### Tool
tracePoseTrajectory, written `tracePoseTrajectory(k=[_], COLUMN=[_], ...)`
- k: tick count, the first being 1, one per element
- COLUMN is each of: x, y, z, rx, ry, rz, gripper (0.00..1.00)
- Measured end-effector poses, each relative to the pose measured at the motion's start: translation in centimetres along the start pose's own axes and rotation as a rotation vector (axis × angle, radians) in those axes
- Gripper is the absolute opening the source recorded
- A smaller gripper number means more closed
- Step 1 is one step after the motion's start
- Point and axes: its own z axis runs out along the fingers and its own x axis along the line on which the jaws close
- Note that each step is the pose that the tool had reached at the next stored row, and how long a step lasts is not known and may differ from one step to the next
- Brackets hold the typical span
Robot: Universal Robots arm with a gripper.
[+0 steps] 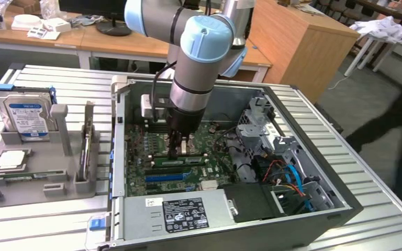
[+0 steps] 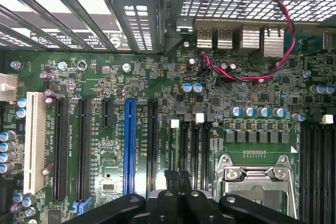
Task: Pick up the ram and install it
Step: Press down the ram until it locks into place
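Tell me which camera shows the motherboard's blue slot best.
The wrist view. There the blue slot is seen straight on along its full length, uncovered, between black slots. The exterior view shows it as a short blue strip seen at a slant, deep inside the computer case.

A blue-labelled hard drive (image 1: pixel 25 116) stood upright in a grey fixture (image 1: pixel 37 167) near the metal table's (image 1: pixel 40 225) edge, beside an open computer case (image 1: pixel 222 172).
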Motion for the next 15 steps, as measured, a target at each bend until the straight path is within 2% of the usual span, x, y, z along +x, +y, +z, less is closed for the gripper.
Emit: tracePoseTrajectory(k=[7, 15], x=[0.0, -0.1], y=[-0.01, 0.10], z=[-0.17, -2.88], rx=[0.0014, -0.0012], ry=[-0.0016, -0.0002], rz=[0.000, 0.000], gripper=[0.11, 0.11])
